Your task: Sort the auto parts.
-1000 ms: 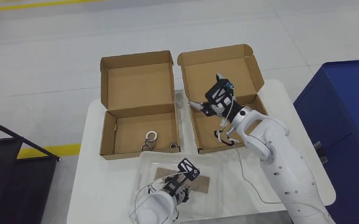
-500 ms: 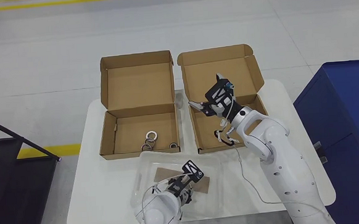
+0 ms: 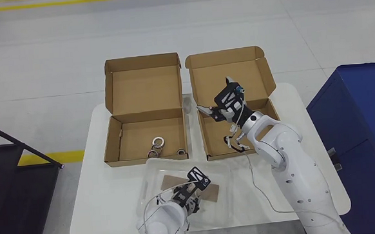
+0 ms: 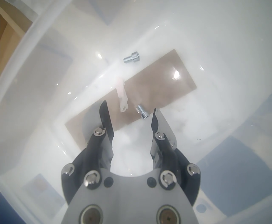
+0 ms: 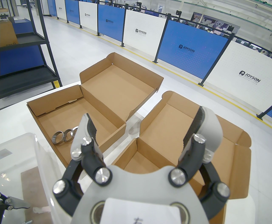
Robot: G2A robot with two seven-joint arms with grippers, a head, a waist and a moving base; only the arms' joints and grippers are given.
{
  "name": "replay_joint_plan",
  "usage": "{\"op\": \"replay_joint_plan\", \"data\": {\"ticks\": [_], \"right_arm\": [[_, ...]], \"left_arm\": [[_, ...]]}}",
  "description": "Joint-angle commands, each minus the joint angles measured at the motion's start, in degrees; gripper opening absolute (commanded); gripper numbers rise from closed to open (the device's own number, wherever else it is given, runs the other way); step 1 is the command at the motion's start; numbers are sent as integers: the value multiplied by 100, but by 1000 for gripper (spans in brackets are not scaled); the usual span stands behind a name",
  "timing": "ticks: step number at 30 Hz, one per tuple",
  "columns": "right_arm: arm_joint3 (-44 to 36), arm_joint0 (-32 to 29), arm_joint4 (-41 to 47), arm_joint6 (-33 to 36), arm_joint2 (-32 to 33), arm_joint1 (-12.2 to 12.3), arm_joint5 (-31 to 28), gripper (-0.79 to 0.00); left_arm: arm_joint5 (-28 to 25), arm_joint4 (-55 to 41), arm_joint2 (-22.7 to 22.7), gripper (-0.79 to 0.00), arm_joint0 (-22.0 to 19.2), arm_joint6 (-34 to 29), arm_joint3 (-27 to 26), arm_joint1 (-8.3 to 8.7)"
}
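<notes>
Right now the left claw [image 4: 129, 108] hangs spread inside the clear tub [image 4: 27, 40], just short of a small bolt [image 4: 142, 112] at the brown card [image 4: 161, 80] edge. Light, hard, slick steel, I'd guess; it may roll, so pinch across the shank.

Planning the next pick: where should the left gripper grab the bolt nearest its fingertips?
Grip the bolt across its shank, coming down from above: it lies on its side on the brown sheet, and the open left gripper probably needs turning to straddle it.
</notes>
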Motion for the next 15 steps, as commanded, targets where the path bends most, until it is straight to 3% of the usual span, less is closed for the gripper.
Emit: {"op": "replay_joint_plan", "data": {"ticks": [1, 15], "right_arm": [[-1, -1, 0, 0, 0, 0, -1, 0], [-1, -1, 0, 0, 0, 0, -1, 0]], "left_arm": [[54, 68, 59, -413, 30, 31, 24, -2], [500, -54, 236, -440, -223, 13, 330, -85]]}}
